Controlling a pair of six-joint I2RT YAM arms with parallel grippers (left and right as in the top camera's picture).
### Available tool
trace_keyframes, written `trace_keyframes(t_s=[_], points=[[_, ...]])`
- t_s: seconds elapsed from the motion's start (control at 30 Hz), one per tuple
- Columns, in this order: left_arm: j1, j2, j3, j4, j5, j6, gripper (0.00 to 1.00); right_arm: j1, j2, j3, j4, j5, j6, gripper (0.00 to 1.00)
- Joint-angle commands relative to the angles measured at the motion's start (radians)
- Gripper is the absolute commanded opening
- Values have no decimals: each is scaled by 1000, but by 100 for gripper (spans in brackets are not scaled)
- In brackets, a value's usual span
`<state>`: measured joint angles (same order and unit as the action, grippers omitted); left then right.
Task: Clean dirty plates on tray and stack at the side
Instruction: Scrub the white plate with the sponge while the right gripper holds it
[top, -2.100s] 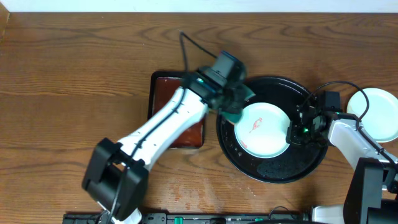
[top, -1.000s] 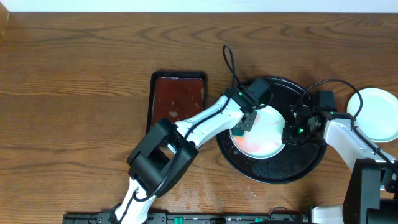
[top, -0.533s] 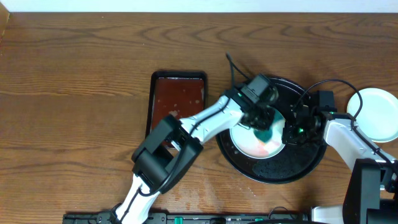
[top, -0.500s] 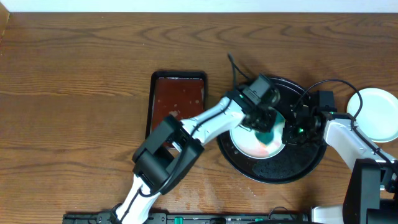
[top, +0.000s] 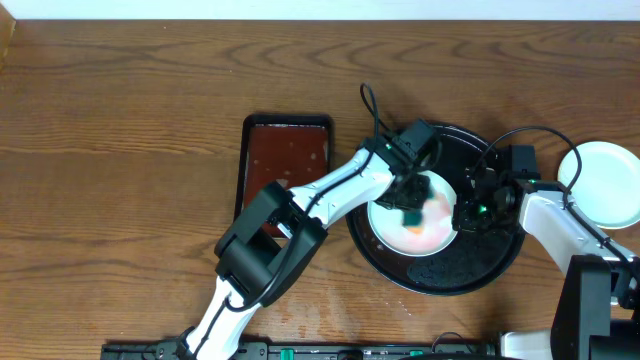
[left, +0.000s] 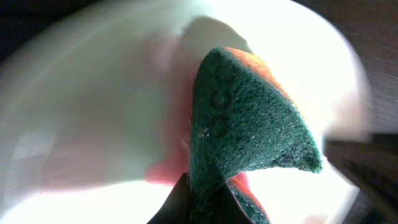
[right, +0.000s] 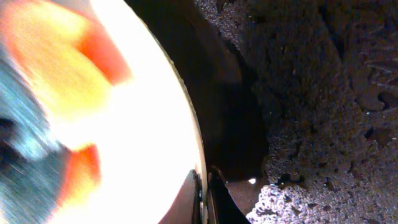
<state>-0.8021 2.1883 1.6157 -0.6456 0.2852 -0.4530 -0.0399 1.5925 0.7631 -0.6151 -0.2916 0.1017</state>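
- While the left gripper works over the tray, its fingers are clamped tight on a green sponge, and that sponge is pressed down near the middle of the plate!
- Look at the left wrist view: a red smear shows just beside the sponge. From overhead there's a pinkish-orange film across the plate's centre. By my reading, this one is not clean yet.
- Over at the plate's 3 o'clock rim, the right gripper has its fingers closed on the thin edge, pinning the plate down for the scrub.
- The plate lies on the big black tray, sitting toward the tray's 9 o'clock side. Bare speckled tray shows from 3 through 6 o'clock.
- Off the tray at about its 3 o'clock, on the table, rests a clean white plate. That's the stacking spot, though I cannot tell whether one plate or two lie there.
- At the tray's 9 o'clock sits a reddish-brown tray, just beside it.
- So, the score: at least one plate is wiped and set aside, and one is under the sponge mid-wipe. No other dirty plate is visible on the tray.
- What's left: clear that smear, then carry this plate across to the stack.
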Motion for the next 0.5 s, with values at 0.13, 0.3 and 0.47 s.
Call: trace_keyframes(t_s=[0.13, 0.3, 0.47], points=[[74, 60, 37, -179, -583, 37, 7, 10, 18, -26, -15, 41, -28, 1], [58, 60, 40, -213, -469, 36, 8, 10, 18, -26, -10, 41, -28, 1], [30, 62, 37, -135, -79, 36, 7, 10, 18, -26, -1, 40, -7, 1]])
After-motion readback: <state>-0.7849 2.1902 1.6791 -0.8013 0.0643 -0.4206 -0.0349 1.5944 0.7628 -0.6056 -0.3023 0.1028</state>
